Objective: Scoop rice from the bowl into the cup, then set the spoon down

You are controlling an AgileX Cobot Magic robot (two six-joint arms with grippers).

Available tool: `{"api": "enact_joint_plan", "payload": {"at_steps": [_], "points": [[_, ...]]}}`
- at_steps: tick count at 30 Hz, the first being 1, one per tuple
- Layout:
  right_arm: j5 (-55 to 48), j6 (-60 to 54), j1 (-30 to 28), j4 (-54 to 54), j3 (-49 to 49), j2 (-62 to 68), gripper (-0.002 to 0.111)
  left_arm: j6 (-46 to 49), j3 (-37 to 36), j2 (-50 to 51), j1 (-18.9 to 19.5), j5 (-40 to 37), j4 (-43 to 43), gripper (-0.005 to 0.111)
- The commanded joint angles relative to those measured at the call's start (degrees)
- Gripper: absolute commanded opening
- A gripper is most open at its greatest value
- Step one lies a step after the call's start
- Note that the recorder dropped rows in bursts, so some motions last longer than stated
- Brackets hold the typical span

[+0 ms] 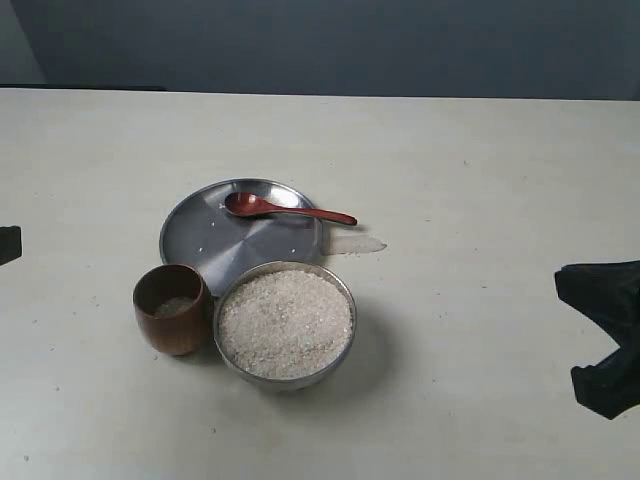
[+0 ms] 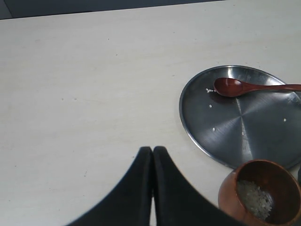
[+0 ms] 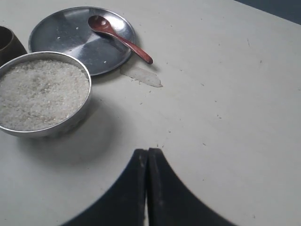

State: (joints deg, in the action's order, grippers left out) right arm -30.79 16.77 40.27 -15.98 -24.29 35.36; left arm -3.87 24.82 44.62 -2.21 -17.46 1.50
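Wooden spoon (image 1: 290, 210) lies across the plate (image 1: 200, 240), handle rightward; left claw (image 2: 152, 149) and right claw (image 3: 147, 151) pressed together.

A robot test bench in a lab is indicated. A plain pale surface (image 1: 480, 170) is backed at 12 o'clock by a dark blue-grey wall (image 1: 350, 45). The black left end effector (image 2: 153, 150) and right end effector (image 3: 147, 151) are recorded over it.

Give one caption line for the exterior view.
Spoon lies on the plate; bowl of rice and cup stand near it.
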Motion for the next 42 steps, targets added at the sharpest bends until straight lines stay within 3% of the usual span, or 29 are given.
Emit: {"api": "enact_joint_plan", "payload": {"at_steps": [1,11,19,33,42], "points": [[0.1,0.0,-0.3,0.1,0.3,-0.4,0.0,0.0,0.5,0.2,-0.2,0.5,0.3,0.0],[0.1,-0.1,-1.6,0.2,0.3,-7.1,0.0,0.0,0.5,0.2,-0.2,0.5,0.3,0.0],[-1.6,0.0,-11.2,4.1,0.3,-14.3,0.0,0.0,0.5,0.2,-0.2,0.5,0.3,0.0],[-2.1,0.0,-34.6,6.2,0.3,-20.5,0.0,0.0,0.5,0.2,-0.2,0.6,0.3,0.0],[6.2,-0.2,-39.7,6.0,6.7,-26.3,0.0,0.0,0.5,0.2,-0.2,0.6,0.3,0.0]]}}
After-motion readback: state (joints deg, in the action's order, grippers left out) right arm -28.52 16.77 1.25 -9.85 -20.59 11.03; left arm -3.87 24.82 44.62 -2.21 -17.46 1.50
